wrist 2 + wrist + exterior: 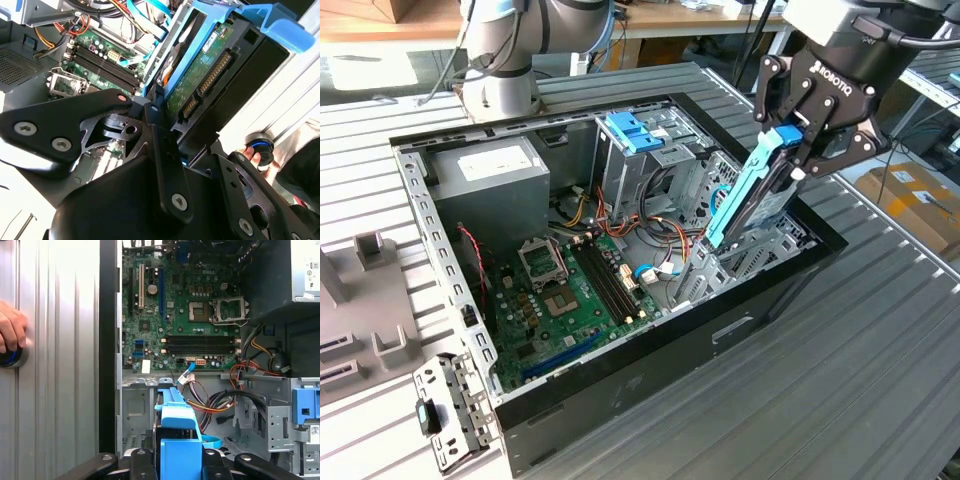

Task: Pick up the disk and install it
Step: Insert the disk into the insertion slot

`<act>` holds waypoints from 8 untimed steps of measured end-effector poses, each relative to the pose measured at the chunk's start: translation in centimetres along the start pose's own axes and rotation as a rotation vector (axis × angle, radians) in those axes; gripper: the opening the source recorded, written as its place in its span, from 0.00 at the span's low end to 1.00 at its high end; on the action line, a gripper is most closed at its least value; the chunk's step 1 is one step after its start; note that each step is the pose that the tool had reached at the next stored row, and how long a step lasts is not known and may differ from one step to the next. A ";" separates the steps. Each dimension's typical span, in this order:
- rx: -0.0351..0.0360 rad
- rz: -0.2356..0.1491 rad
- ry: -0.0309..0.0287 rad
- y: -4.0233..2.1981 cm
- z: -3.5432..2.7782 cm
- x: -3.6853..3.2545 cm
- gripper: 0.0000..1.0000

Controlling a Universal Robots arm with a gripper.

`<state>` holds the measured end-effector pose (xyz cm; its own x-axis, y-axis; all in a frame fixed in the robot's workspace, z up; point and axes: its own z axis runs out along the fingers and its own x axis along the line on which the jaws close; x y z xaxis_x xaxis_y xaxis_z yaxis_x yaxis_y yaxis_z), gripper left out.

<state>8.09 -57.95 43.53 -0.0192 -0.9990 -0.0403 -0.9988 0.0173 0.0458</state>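
Silver ribbed metal makes the desk (840, 400) in the exterior view, and an open black computer case (650, 375) lies on it. The black claw (798, 152) hangs over the end of the case at the exterior view's right and pinches the disk (760, 200) by its upper end. The disk, with blue side rails, stands steeply tilted. Its lower end is down among the metal bays of the case and its upper end is above the rim. Inside the case are the green motherboard (570, 300), a grey power supply box (490, 185) toward the exterior view's left, and a light-blue tray (635, 130) on the drive cage.

In the second wrist view the claw (160, 107) is clamped on the disk (200, 75), whose green circuit side with connectors faces the camera. Outside the case, a person's hand (252, 156) touches a round button (260, 145) with a blue ring.

In the first wrist view the blue end of the disk (177, 422) sits between the black fingers (142, 460), over the bay area. The motherboard (185, 305) lies further inside the case. The hand (10, 330) rests on the button (9, 357), on the desk beyond the case wall.
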 end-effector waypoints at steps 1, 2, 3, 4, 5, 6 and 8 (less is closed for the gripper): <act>0.0000 0.000 0.0001 0.01 0.11 0.00 0.36; 0.0000 0.000 0.0000 0.02 0.22 0.01 0.36; 0.0000 0.000 0.0000 0.03 0.32 0.01 0.36; 0.0000 0.000 0.0000 0.04 0.41 0.02 0.36; 0.0000 0.000 0.0000 0.09 0.49 0.02 0.36; 0.0000 0.000 0.0000 0.13 0.54 0.03 0.36; 0.0000 0.000 0.0000 0.21 0.65 0.03 0.36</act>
<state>7.86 -57.95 42.90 -0.0192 -0.9990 -0.0403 -0.9988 0.0173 0.0458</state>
